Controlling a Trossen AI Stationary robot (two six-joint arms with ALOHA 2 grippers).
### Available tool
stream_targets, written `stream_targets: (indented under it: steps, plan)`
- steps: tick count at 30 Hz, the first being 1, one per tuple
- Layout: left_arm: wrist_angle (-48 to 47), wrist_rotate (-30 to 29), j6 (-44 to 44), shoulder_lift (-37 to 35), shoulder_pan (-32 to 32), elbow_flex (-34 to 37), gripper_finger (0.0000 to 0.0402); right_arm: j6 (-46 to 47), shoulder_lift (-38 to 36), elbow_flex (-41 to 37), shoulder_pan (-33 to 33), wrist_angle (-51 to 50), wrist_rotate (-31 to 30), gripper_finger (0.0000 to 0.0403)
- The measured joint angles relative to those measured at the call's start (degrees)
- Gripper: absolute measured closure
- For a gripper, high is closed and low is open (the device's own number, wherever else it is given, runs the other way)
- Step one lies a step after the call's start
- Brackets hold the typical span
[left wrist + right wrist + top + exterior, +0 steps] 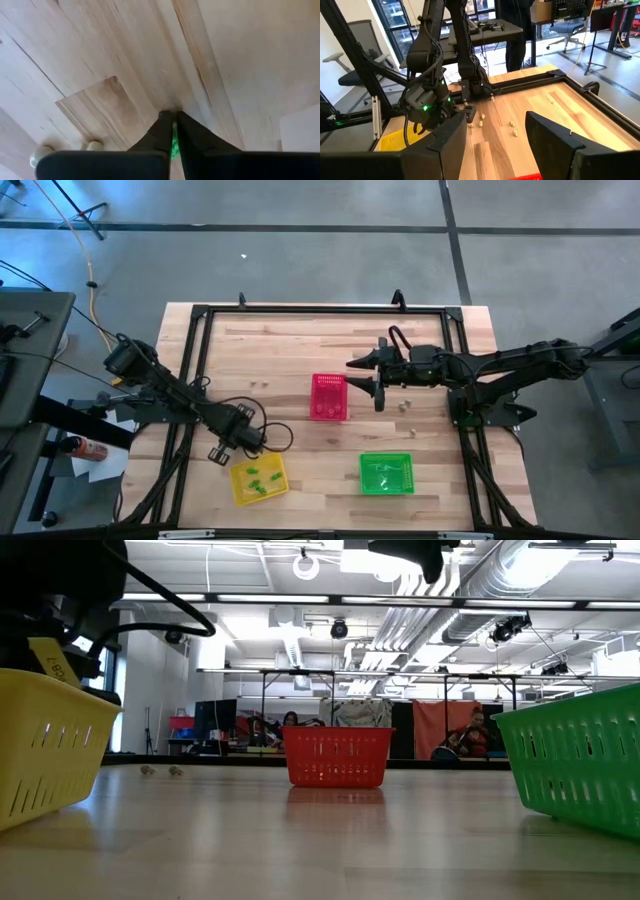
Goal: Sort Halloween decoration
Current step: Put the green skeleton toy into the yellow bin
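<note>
The pale wooden surface sits inside a black frame on a grey floor, and the low view looks past it into an open workshop with ceiling ducts and people seated far back. On it stand a yellow mesh basket holding green trinkets, a pink-red mesh basket at the middle and a green mesh basket. The left gripper hangs just above the yellow basket's far edge; only the left wrist view shows its jaws closed, a bit of green showing between them, with two pale trinkets lying beside them. The right gripper hovers just right of the pink-red basket with its jaws spread wide and empty, pale trinkets near it. The right wrist view shows more pale trinkets between the arms
</note>
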State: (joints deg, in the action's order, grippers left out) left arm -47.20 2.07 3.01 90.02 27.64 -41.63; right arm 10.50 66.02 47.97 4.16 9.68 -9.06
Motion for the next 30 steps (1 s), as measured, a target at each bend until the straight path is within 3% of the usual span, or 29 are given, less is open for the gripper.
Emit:
stream_targets:
  steps: [8, 15, 18, 25, 30]
  plan:
    - [1.0, 1.3, 2.5, -3.4, -1.2, 0.4, 0.0400, -0.3, 0.0, 0.0, 0.0, -0.8, 0.0, 0.0204]
    - [3.4, 2.9, 8.6, -10.7, -3.4, 0.3, 0.0401, -0.5, 0.0, 0.0, 0.0, -0.9, 0.0, 0.0204]
    - [3.4, 2.4, 18.4, -14.3, -4.4, 0.2, 0.0401, -0.4, 0.0, 0.0, 0.0, -0.9, 0.0, 0.0204]
    - [2.6, -3.3, 55.4, -20.9, -1.3, 1.4, 0.0401, -0.5, 0.0, 0.0, 0.0, -1.8, 0.0, 0.0204]
    - [0.9, -2.1, 59.8, -20.7, 5.3, 4.4, 0.0400, -1.2, 0.0, 0.0, 0.0, -2.0, 0.0, 0.0204]
